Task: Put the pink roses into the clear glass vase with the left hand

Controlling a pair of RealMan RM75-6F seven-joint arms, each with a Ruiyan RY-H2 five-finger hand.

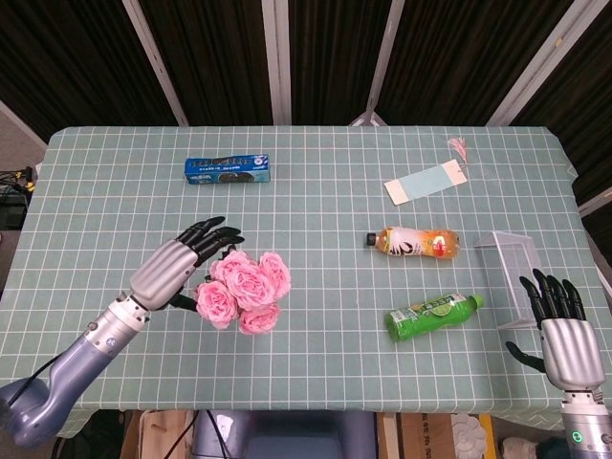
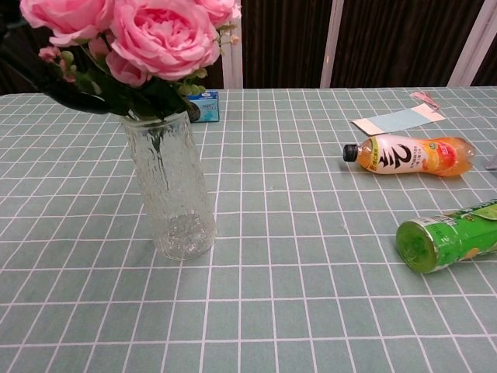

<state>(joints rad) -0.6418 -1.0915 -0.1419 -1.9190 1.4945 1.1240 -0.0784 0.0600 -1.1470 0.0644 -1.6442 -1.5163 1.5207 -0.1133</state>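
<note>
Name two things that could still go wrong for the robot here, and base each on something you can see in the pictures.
1. The pink roses sit high above the narrow clear glass vase and lean toward the left hand, so the top-heavy vase might tip.
2. The left hand's spread fingers are right beside the blooms; pulling away carelessly could snag them and drag the vase over.

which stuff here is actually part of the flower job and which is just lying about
Job: pink roses, clear glass vase, left hand.
Lying about: orange bottle, green bottle, blue packet, paper card, clear tray.
</note>
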